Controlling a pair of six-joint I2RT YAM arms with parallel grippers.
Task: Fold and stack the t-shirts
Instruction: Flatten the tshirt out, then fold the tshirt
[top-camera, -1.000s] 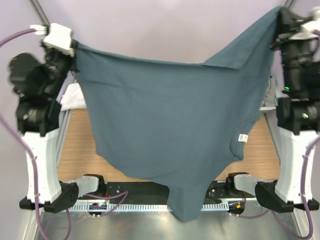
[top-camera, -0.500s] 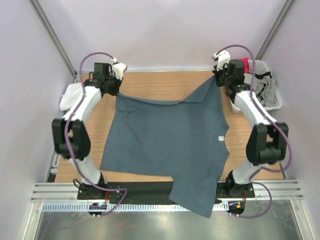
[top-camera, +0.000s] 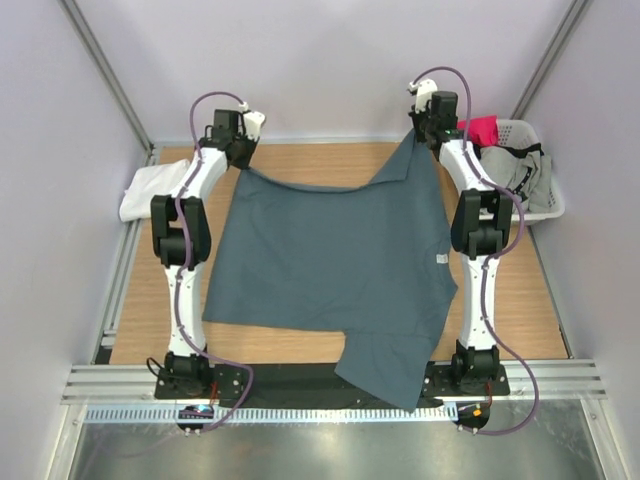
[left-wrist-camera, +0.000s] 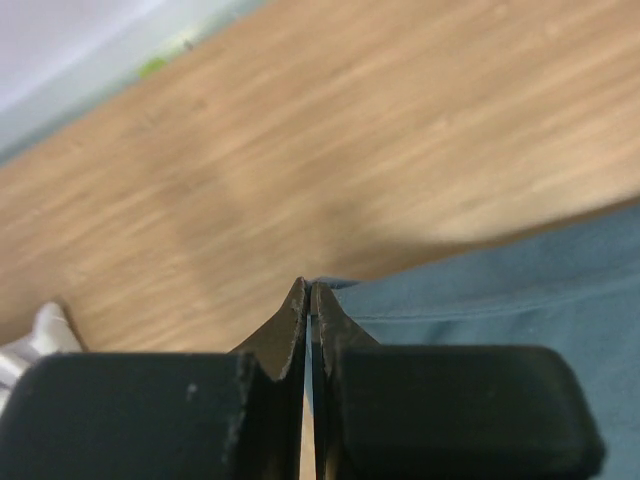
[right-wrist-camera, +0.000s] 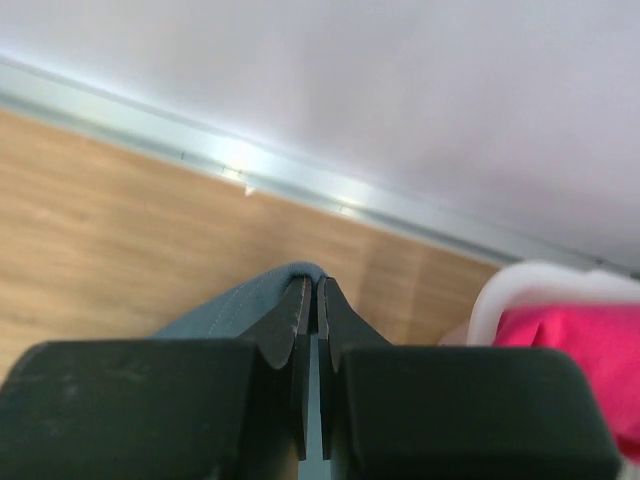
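Note:
The slate-blue t-shirt (top-camera: 330, 260) is stretched over the wooden table, its small white label (top-camera: 440, 259) near the right side and one sleeve (top-camera: 385, 370) hanging over the near edge. My left gripper (top-camera: 243, 160) is shut on its far left corner, seen as blue cloth (left-wrist-camera: 500, 300) beside the fingertips (left-wrist-camera: 296, 310) in the left wrist view. At the far right, my right gripper (top-camera: 420, 135) is shut on the other corner, with the hem (right-wrist-camera: 250, 300) wrapped over its left finger. A folded white t-shirt (top-camera: 150, 190) lies at the table's left edge.
A white basket (top-camera: 545, 205) at the far right holds pink (top-camera: 482, 130) and grey clothes; its rim (right-wrist-camera: 540, 285) and pink cloth (right-wrist-camera: 580, 350) show in the right wrist view. The back wall rail (right-wrist-camera: 200, 150) runs close behind both grippers.
Both arms have swung down and toward the far edge with the blue t-shirt, which went from hanging high before the camera to lying spread low over the table.

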